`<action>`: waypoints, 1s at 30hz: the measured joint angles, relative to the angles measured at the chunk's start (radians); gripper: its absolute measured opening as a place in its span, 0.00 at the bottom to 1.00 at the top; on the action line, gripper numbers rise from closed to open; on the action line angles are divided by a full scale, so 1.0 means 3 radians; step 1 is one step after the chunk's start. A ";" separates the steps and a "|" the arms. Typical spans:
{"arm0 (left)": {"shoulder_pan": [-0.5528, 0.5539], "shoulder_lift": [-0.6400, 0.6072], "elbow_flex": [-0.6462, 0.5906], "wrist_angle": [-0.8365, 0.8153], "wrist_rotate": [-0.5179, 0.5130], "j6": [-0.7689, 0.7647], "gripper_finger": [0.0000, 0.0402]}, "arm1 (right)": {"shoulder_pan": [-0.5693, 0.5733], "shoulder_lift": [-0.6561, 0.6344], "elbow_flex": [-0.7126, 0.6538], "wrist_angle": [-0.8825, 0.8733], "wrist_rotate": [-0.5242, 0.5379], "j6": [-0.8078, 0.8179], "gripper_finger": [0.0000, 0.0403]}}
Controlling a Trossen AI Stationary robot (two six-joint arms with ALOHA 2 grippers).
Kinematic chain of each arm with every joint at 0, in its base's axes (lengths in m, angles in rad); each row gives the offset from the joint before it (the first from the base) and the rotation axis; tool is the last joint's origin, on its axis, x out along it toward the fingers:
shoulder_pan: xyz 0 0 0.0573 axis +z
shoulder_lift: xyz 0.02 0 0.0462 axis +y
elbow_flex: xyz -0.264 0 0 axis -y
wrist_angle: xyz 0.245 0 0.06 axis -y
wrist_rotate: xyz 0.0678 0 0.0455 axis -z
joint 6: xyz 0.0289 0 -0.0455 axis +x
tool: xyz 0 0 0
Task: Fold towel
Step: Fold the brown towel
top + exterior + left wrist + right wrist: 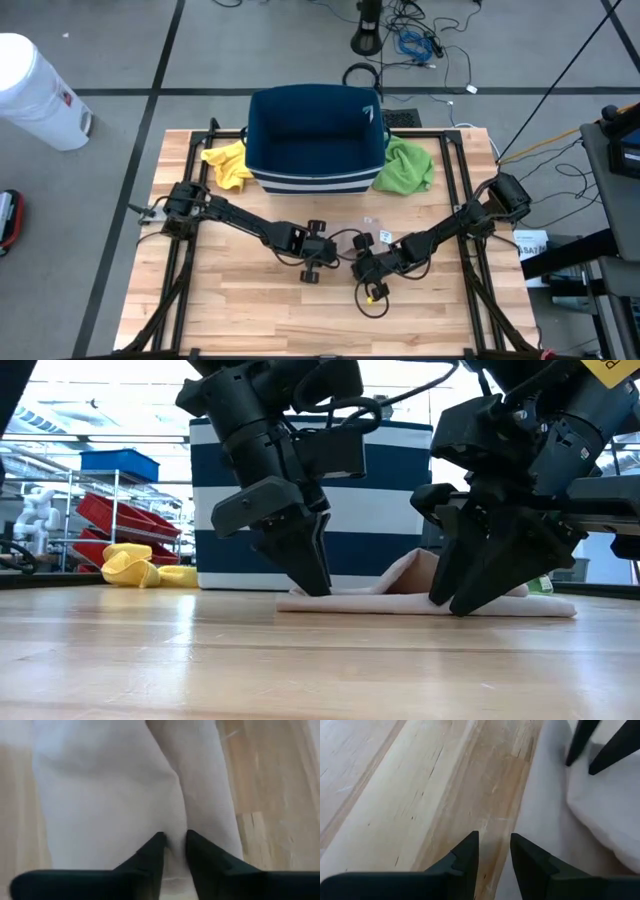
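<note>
Left pincer: we see the left pincer (174, 841) low on the counter (250, 310), its fingers (150, 851) drawn close with a ridge of pale cloth pinched between the tips.
Right pincer: the right pincer (493, 842) stands just beside it, tips down at the counter; its fingers (527, 850) keep a narrow gap, and we cannot tell whether they grip the cloth edge.
Towel: the towel (400, 598) is pale and lies on the wood directly under and between both pincers; from the low view it sits mostly flat, with a raised fold between the two pincers.
Towel seen past the left pincer: white cloth fills the space ahead of the fingertips, with a crease running away from them.
Towel seen past the right pincer: the towel edge (545, 810) lies just to one side of the fingertips, bare wood on the other; the left pincer's dark tips show farther off on the cloth.
Bin: a navy bin (316, 138) with white stripes stands beyond both pincers.
Other cloths: a yellow cloth (226, 163) lies against the bin beyond the left pincer, a green cloth (406, 165) against it beyond the right pincer.
</note>
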 joint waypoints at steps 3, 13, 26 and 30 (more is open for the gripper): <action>-0.0004 0.0000 0.0000 -0.0035 0.0001 0.0073 0.10 | 0.0000 0.0000 0.0001 0.0000 0.0000 0.0000 0.25; -0.0022 -0.0011 0.0000 -0.0083 0.0004 0.0179 0.01 | 0.0001 0.0000 0.0001 0.0027 0.0093 0.0014 0.25; -0.0096 -0.0030 0.0104 -0.0268 -0.0167 0.0268 0.00 | -0.0068 0.0000 0.0001 0.0182 -0.0058 0.0034 0.25; -0.0098 -0.0034 0.0226 -0.0430 -0.0288 0.0346 0.00 | -0.0066 0.0000 0.0004 0.0294 -0.0240 0.0089 0.25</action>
